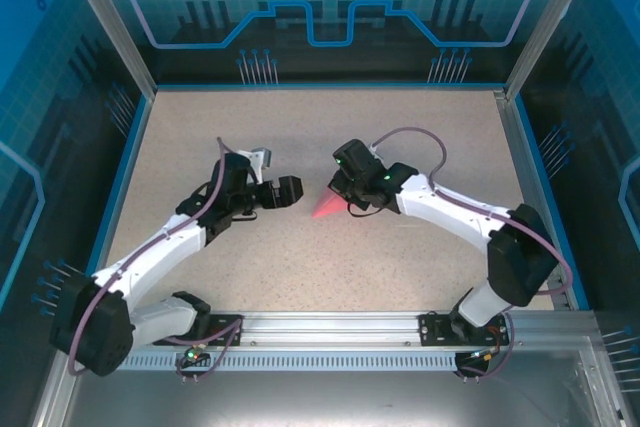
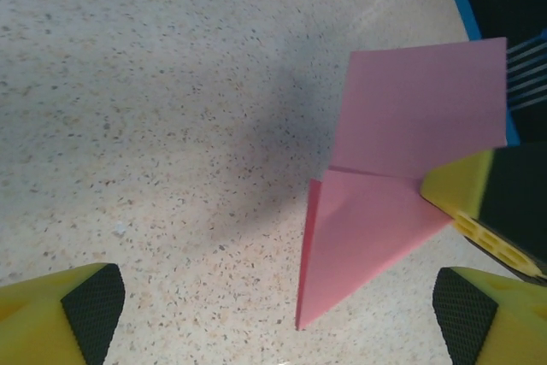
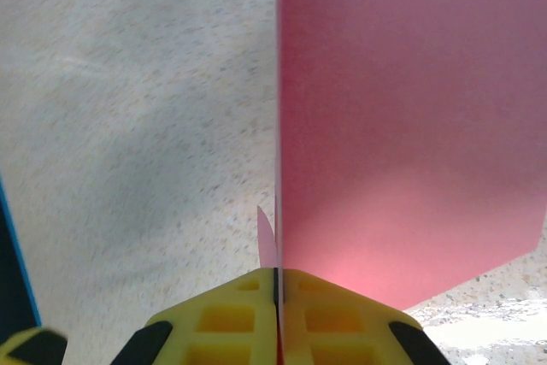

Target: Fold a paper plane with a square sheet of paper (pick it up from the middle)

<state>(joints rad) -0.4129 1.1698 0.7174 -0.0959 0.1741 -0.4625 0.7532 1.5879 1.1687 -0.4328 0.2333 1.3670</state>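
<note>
Two yellow fingers (image 3: 226,318) of the right gripper (image 3: 278,284) pinched together on an edge of the pink sheet of paper (image 3: 410,126), sheet partly folded to a point, over the middle of the speckled table (image 1: 300,277), left gripper (image 2: 279,301) spread wide just beside that point, holding nothing

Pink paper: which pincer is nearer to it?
Right. The right pincer is shut on the pink paper, gripping it at one edge. The left pincer is open and sits just beside the paper, not touching it.
</note>
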